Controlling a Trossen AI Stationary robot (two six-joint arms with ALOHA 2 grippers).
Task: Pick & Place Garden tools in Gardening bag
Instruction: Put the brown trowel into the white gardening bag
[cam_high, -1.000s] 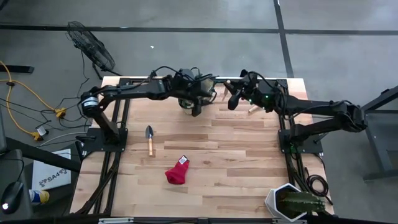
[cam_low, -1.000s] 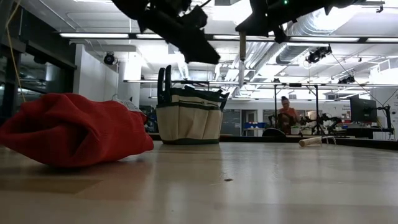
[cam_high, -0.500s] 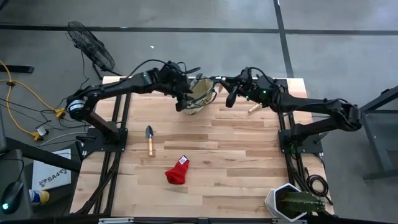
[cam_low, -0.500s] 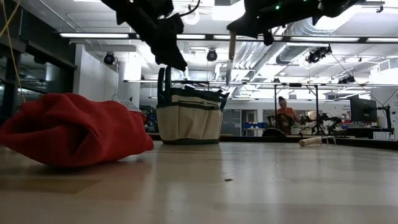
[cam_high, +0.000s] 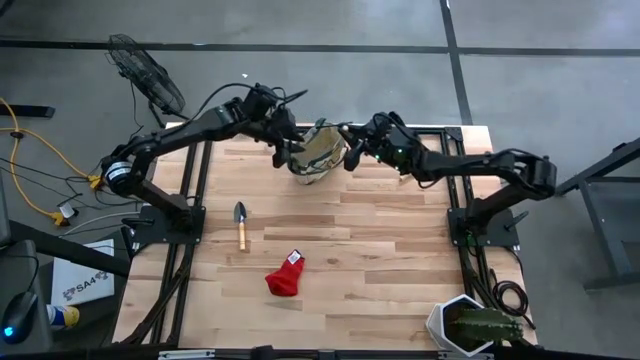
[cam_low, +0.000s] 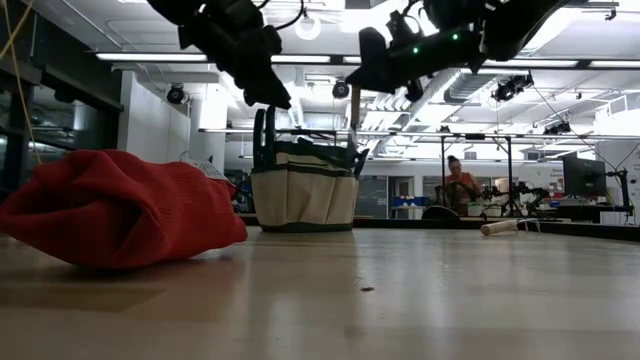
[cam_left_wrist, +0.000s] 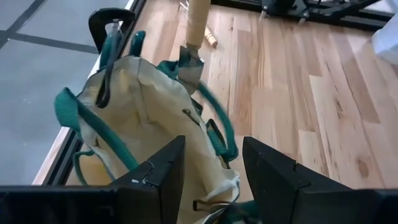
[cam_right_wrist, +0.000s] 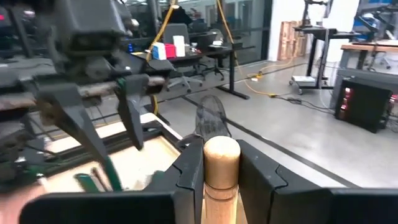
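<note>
The tan canvas gardening bag (cam_high: 318, 156) with green trim stands upright at the table's far middle; it also shows in the low view (cam_low: 303, 195) and the left wrist view (cam_left_wrist: 149, 124). A dark shears handle (cam_left_wrist: 107, 59) sticks out of its side pocket. My left gripper (cam_high: 283, 150) is open just above the bag's left side (cam_left_wrist: 211, 146). My right gripper (cam_high: 352, 150) is shut on a wooden-handled tool (cam_low: 354, 115) over the bag's right rim. A wooden-handled trowel (cam_high: 240, 222) and the red fabric piece (cam_high: 285, 275) lie on the table. My right gripper pinches the tool's wooden handle (cam_right_wrist: 221, 163) between its two fingers. The fingers come from the table's right side, almost level. The tool hangs about upright and clear of the table, with its metal end (cam_left_wrist: 189, 62) down at the bag's mouth.
Another wooden-handled tool (cam_low: 500, 227) lies on the table right of the bag. A spiky plant in a white pot (cam_high: 470, 328) stands at the near right corner. Bare wood lies between the bag and the red fabric.
My right gripper has carried the tool toward the table's left, from right of the bag to over its rim, the tool staying upright. My left gripper has moved from over the bag's mouth toward the table's left and far edge.
</note>
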